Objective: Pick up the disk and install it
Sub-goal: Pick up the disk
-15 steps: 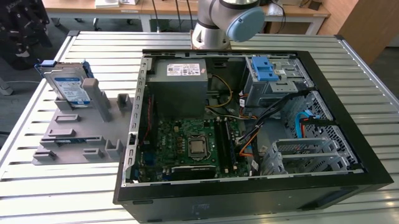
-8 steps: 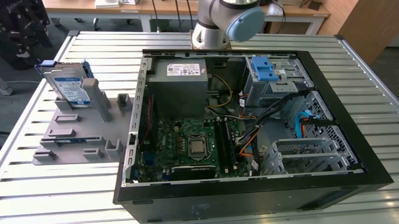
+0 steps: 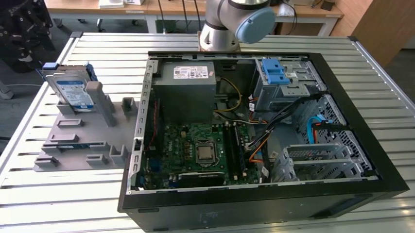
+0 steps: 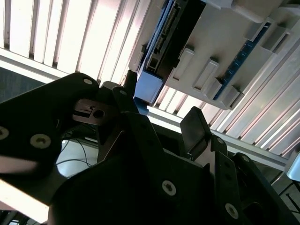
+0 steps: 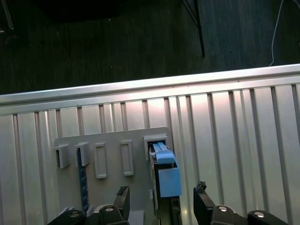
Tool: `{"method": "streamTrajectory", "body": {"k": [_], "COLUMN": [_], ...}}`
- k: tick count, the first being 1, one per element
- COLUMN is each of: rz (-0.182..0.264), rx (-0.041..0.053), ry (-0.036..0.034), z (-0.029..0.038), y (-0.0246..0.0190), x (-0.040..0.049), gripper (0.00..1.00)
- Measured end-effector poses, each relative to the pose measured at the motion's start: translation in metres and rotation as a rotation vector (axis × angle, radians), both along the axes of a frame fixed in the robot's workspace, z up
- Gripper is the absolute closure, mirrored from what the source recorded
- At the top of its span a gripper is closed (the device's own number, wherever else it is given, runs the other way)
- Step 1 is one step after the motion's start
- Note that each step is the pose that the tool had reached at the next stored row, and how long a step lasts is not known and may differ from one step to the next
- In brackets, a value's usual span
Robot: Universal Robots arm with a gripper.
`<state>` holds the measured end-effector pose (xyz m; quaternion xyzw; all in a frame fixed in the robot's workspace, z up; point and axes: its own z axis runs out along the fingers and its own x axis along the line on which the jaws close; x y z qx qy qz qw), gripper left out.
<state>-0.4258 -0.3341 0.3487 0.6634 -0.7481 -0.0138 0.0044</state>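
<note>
The disk (image 3: 71, 91), silver with a blue-and-white label and a blue bracket, stands on edge in a slot of a grey holder (image 3: 77, 141) on the exterior view's left. In the first wrist view I look down on the disk's blue top edge (image 5: 165, 174) in the holder (image 5: 112, 145). My gripper (image 5: 161, 192) hangs above it, open, one black fingertip (image 5: 123, 194) on each side and apart from it. In the second wrist view the gripper (image 4: 161, 103) is open too, short of the disk's dark edge (image 4: 171, 35) and blue corner (image 4: 149, 86).
An open computer case (image 3: 139, 145) lies on the slatted metal table (image 3: 71, 194). It holds a grey power-supply box (image 3: 188, 82), a motherboard (image 3: 194, 150) and a metal drive bay with a blue latch (image 3: 275, 74). The table edge (image 5: 140, 86) runs just beyond the holder, dark floor past it.
</note>
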Motion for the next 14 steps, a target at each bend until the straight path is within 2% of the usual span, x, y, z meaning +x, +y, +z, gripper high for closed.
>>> {"method": "streamTrajectory", "body": {"k": [14], "rz": [0.0], "rx": [0.0], "ry": [0.0], "z": [-0.0076], "y": [0.0], "x": [0.0], "gripper": [0.35]}}
